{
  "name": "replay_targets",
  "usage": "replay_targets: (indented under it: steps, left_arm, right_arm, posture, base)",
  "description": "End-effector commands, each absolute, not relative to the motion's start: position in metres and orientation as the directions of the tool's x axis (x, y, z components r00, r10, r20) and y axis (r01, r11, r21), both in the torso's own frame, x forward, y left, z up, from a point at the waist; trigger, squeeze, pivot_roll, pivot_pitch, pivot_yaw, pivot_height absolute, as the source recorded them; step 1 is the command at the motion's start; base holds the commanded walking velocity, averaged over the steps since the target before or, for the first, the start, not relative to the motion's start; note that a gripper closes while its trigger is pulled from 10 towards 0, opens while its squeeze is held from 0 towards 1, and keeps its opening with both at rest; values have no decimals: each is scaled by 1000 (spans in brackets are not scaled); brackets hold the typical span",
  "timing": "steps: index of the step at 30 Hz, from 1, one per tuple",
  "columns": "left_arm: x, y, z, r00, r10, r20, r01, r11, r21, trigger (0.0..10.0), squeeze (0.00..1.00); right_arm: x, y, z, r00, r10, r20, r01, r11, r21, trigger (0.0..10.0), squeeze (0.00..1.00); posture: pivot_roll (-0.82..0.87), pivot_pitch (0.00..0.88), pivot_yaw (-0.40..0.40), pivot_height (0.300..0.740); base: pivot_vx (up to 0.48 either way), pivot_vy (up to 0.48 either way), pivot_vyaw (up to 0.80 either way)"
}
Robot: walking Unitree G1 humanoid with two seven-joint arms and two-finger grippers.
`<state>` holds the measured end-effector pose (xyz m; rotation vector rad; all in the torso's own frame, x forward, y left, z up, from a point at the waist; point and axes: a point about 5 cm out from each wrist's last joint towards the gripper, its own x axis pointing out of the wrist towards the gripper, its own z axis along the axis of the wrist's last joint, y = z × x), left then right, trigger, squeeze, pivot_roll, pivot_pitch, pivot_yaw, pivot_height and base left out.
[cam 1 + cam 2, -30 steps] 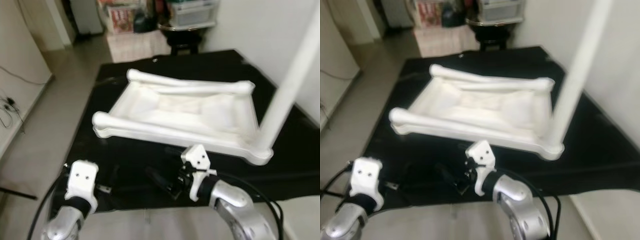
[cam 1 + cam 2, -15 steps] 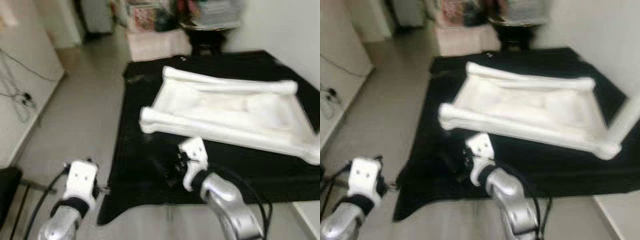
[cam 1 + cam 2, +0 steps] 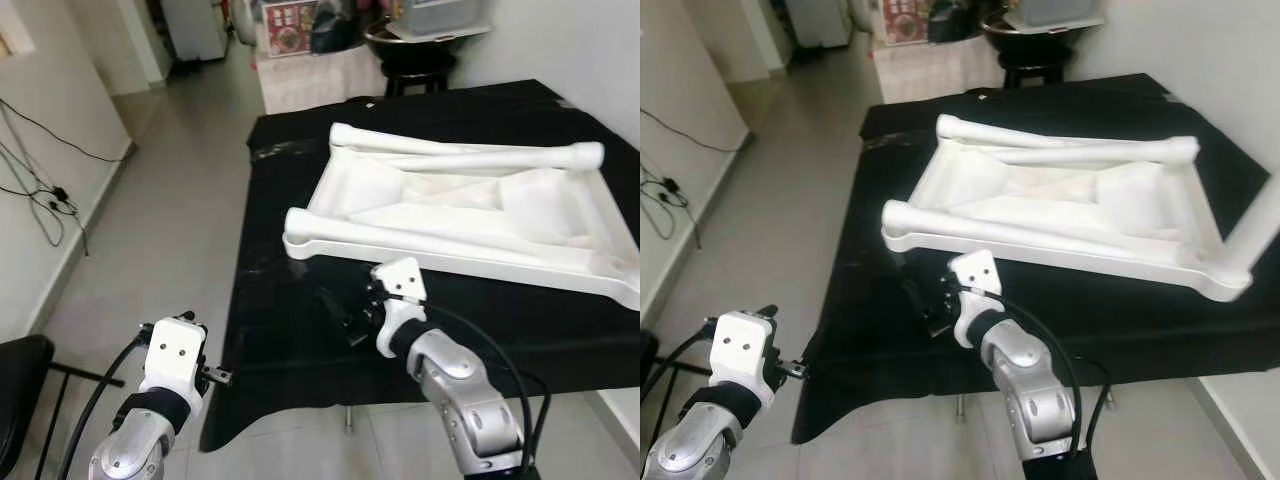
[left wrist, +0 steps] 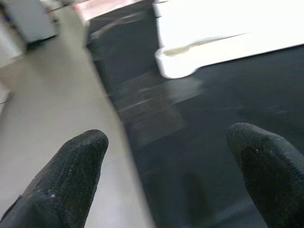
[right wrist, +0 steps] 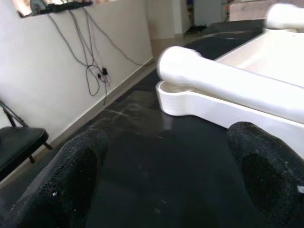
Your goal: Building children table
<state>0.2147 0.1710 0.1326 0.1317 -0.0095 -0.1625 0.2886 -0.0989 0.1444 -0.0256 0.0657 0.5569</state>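
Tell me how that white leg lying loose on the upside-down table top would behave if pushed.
The leg looks round and smooth, so it would probably roll or slide. It rests inside the table top frame, whose rim would likely stop it. Probably stiff.

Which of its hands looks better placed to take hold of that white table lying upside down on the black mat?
The right hand, probably. It hangs open over the black mat, near the white table. The left hand is open beyond the mat's edge.

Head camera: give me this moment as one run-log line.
white table top upside down on black mat | loose legs lying in it | right claw open, over mat near its front corner | left claw open, at mat edge
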Motion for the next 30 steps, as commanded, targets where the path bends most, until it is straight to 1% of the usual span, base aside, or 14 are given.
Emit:
replay_targets:
  steps: [1,16,25,27,30]
  left_arm:
    - [215,171,129,986,-168,-11,168,976,140,10000,0]
    - [217,169,130,980,-197,-11,196,964,182,10000,0]
    - [222,170,132,977,-215,-4,210,949,233,10000,0]
    - [227,172,137,977,-215,12,203,938,281,10000,0]
    - [229,173,138,978,-206,21,191,936,296,10000,0]
  right_arm:
    - [289,-97,142,842,535,-69,-536,844,0,10000,0]
    - [291,-95,139,836,546,-57,-545,838,26,10000,0]
    - [292,-95,141,835,549,-39,-549,836,23,10000,0]
    - [295,-95,143,840,541,-26,-541,841,14,10000,0]
    - [297,-95,142,845,534,-26,-533,846,18,10000,0]
  posture:
    - [-106,55,77,740]
    - [-103,42,74,740]
    - [-105,34,78,740]
    - [-109,38,81,740]
    - [-117,36,82,740]
  base:
    - [0,0,-800]
    - [0,0,-800]
    - [0,0,0]
    - [0,0,0]
    - [0,0,0]
